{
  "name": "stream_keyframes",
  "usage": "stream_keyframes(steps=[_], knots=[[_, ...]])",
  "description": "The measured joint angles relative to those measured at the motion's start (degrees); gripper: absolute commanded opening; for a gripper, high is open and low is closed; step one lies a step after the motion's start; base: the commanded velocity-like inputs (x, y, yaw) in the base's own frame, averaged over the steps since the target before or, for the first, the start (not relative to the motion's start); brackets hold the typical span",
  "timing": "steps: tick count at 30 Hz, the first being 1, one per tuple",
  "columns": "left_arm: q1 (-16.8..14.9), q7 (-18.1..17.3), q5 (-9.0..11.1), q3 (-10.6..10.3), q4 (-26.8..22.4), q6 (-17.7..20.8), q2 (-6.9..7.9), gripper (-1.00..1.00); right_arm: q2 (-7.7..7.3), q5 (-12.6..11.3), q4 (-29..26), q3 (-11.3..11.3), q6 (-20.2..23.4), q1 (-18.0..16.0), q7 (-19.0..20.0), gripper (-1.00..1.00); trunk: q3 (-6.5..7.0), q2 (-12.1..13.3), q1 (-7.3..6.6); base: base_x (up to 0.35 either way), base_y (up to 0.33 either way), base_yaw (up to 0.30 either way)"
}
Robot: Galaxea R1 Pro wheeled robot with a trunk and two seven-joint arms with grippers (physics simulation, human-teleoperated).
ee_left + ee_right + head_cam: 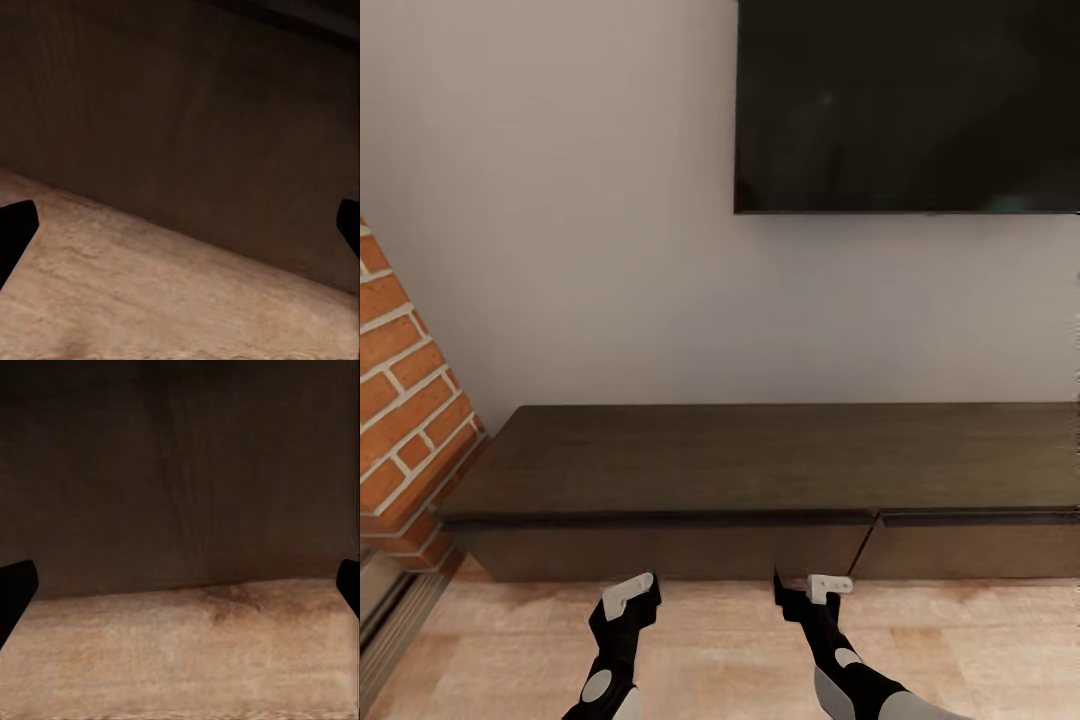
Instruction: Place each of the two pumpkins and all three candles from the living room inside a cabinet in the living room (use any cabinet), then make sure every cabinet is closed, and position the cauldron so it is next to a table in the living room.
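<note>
The long, low dark brown cabinet stands against the white wall, and its two visible drawer fronts sit flush and closed. My left gripper and right gripper hover low over the floor just in front of it. Both are open with nothing between their fingers. The left wrist view looks between the open left gripper fingers at the cabinet front and the floor. The right wrist view shows the same past the open right gripper, with the cabinet front close ahead. The pumpkins, candles, cauldron and table are out of view.
A large black TV screen hangs on the wall above the cabinet. A red brick wall juts out at the left, beside the cabinet's end. Light wooden floor runs beneath both arms.
</note>
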Motion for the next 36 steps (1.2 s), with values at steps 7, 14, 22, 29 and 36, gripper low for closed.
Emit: stream_keyframes(steps=[7,14,22,29,36], knots=[[0.00,-0.14,0.16,0.07,-0.16,0.21,0.00,1.00,0.00,-0.02,0.00,-0.05,0.08,0.00,0.00,1.00,0.00,0.00,0.00,-0.335,0.000,0.000],[0.41,-0.39,0.93,0.12,-5.63,7.94,0.78,1.00,0.00,-0.08,-0.02,-0.08,0.10,0.00,-0.04,1.00,0.00,0.00,-0.01,-0.275,0.000,0.000],[0.71,-0.64,14.12,4.89,-16.38,33.67,5.40,1.00,0.00,-0.06,-0.23,-0.15,0.23,0.00,0.00,1.00,0.01,0.00,-0.04,-0.056,0.000,0.000],[0.93,-0.63,20.26,6.82,-16.17,37.15,6.35,1.00,0.00,-0.01,-0.27,-0.17,0.19,0.00,-0.05,1.00,0.01,0.00,-0.04,-0.002,0.000,0.000],[0.94,-0.69,21.06,7.01,-13.66,37.70,6.26,1.00,0.02,-0.31,-0.42,-0.20,0.26,0.00,-0.05,1.00,1.08,2.39,-1.35,0.000,0.000,0.000]])
